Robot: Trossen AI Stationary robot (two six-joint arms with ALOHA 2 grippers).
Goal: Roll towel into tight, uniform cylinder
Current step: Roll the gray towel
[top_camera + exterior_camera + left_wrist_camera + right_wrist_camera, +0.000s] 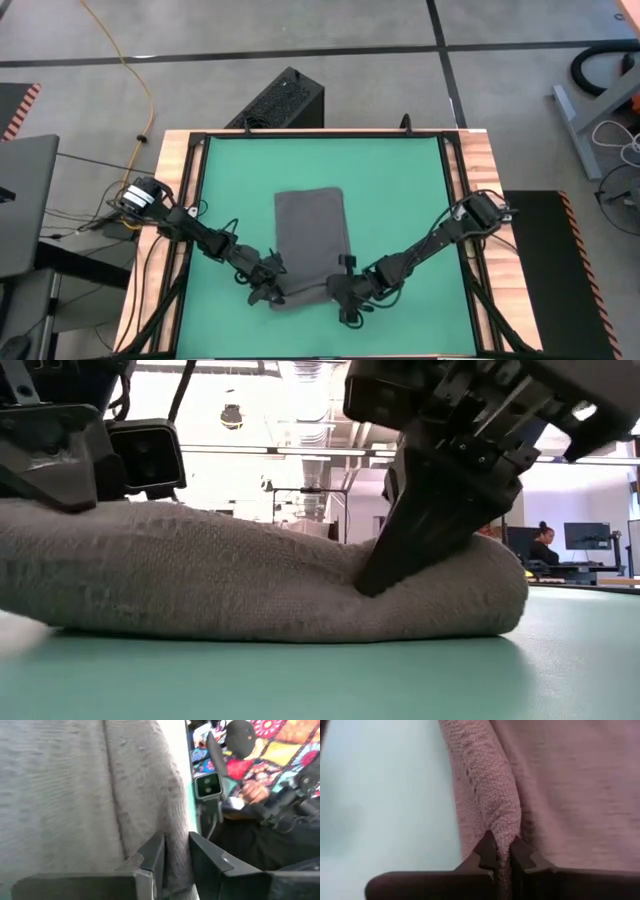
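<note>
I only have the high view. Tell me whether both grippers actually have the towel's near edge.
Observer: The right gripper is shut on a pinched fold of the towel.
Operator: Now report the left one.
Observer: The left gripper has the towel's edge between its fingers, which stand slightly apart.
Operator: Say how the roll sits.
Observer: From table height, the towel is a thick bulge on the green mat, dented where a finger presses in.
</note>
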